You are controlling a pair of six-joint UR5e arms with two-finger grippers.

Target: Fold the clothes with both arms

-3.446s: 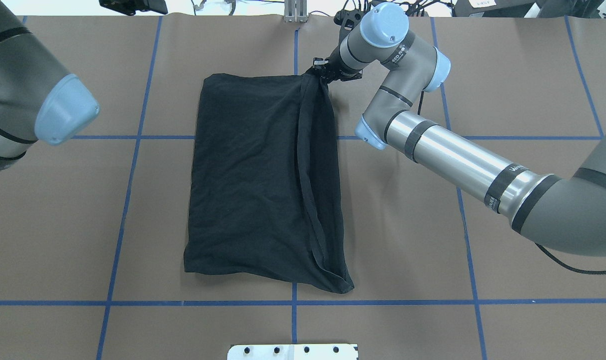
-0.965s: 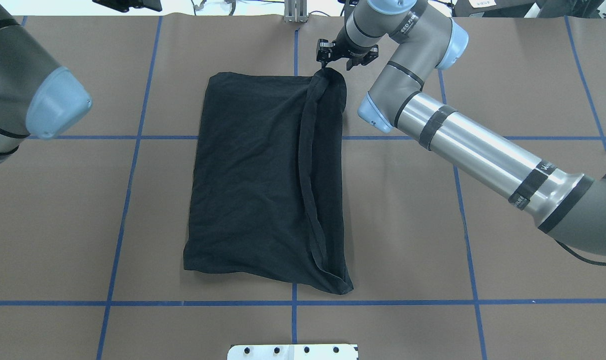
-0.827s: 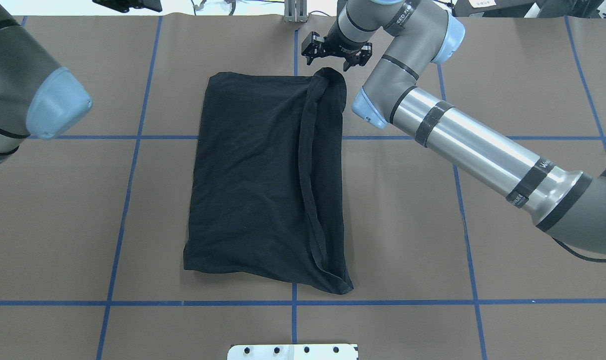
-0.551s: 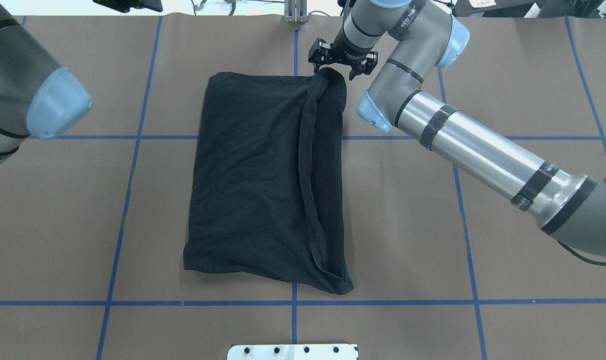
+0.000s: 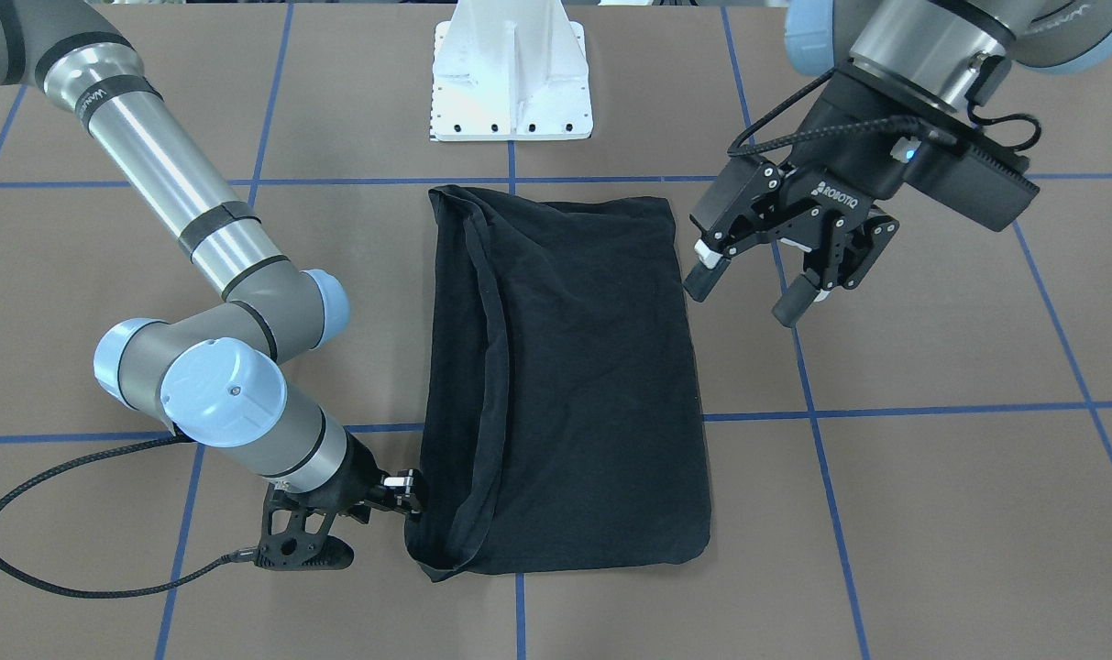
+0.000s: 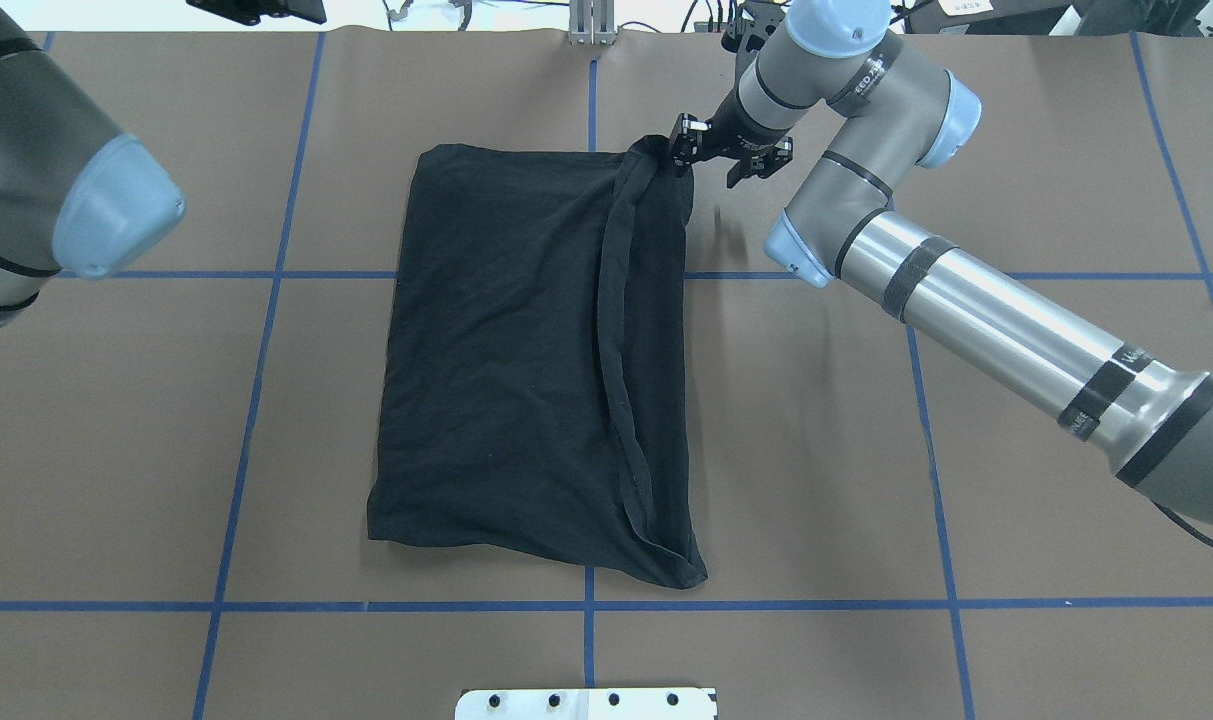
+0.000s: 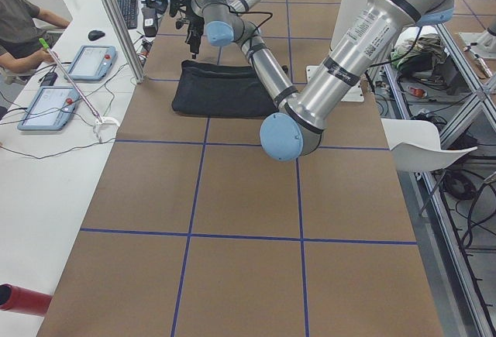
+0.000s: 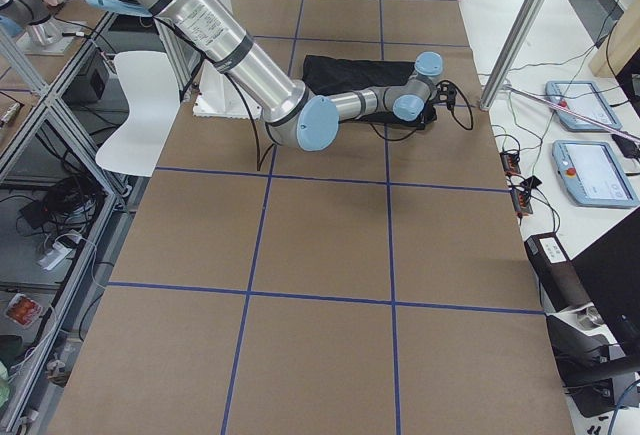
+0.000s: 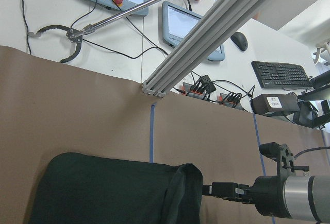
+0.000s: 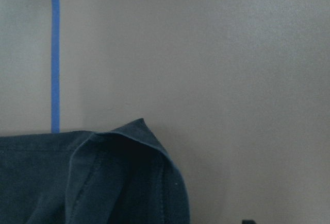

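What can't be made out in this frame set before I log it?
Right gripper: whether its jaws grip the T-shirt corner; black on black overhead, and the right arm partly covers them front-facing.
T-shirt print: no view shows it, only plain black cloth.
Left gripper: outside the overhead view's top edge; front-facing shows its jaws open, empty.

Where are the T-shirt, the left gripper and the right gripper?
T-shirt [image 6: 506, 350], overhead view: middle of the folded cloth.
left gripper [image 5: 741, 301], front-facing view: midway between its open fingertips.
right gripper [image 5: 405, 480], front-facing view: its fingertips, at the T-shirt's corner.
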